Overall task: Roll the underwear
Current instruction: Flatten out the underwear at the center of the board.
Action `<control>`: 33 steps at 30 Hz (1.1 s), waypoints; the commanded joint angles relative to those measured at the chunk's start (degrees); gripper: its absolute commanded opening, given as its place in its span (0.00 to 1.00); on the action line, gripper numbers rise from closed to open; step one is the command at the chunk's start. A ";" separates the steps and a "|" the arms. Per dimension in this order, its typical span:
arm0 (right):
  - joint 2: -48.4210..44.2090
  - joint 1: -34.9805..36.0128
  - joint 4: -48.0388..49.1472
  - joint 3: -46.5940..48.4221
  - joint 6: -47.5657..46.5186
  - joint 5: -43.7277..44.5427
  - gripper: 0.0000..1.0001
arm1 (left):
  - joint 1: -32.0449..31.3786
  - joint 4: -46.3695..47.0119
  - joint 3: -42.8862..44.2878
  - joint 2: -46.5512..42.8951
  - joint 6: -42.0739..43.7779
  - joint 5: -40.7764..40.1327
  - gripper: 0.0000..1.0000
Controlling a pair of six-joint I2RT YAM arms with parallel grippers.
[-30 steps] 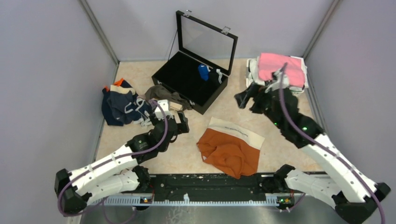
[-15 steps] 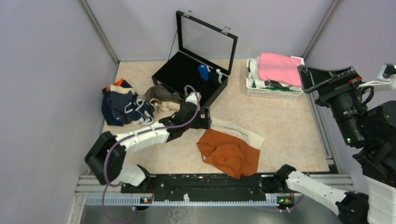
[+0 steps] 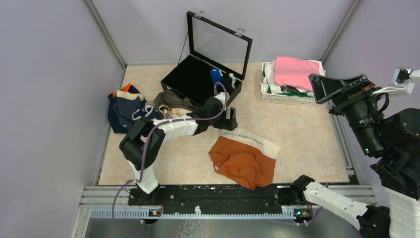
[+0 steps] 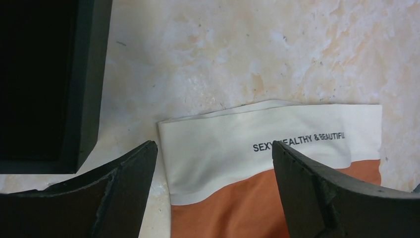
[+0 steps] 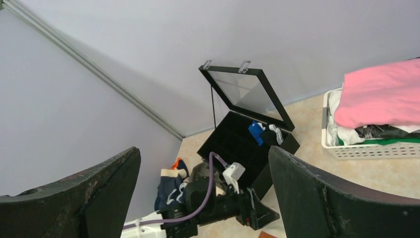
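Rust-orange briefs (image 4: 233, 213) partly beyond bottom edge

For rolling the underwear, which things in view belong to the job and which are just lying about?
Job:
rust-orange briefs
navy briefs
olive-brown briefs

Lying about:
black case
white basket
pink cloth

**L reaches in, R backs off**

Left gripper (image 3: 231, 119) has swung out from the pile of briefs (image 3: 130, 111). It's now over the waistband (image 3: 253, 140) of the rust-orange briefs (image 3: 243, 166), jaws spread. Right gripper (image 3: 341, 88) has lifted higher, now up & back by the R wall (image 3: 376, 29).
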 commanded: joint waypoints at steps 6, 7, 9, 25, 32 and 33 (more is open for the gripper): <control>-2.03 -0.09 0.16 1.11 -2.09 -1.54 0.99 | -0.21 1.22 1.60 5.25 1.56 0.85 0.84; -2.14 -0.06 0.22 1.23 -2.10 -1.79 0.99 | -0.21 1.20 1.28 5.36 1.64 0.19 0.84; -2.42 -0.04 0.81 1.34 -2.66 -2.59 0.99 | -0.25 1.12 1.10 5.65 1.88 -0.96 0.82; -4.20 -0.07 1.14 -0.08 -3.89 -3.52 0.99 | -0.34 0.40 1.62 9.80 4.90 -4.40 0.54; -9.08 -0.03 -2.08 -14.53 3.53 2.11 0.99 | -0.90 1.68 0.32 10.35 4.90 -4.42 0.32; -9.30 -0.07 -3.22 -16.95 5.19 3.04 0.99 | -0.97 1.90 0.02 10.34 4.90 -4.47 0.29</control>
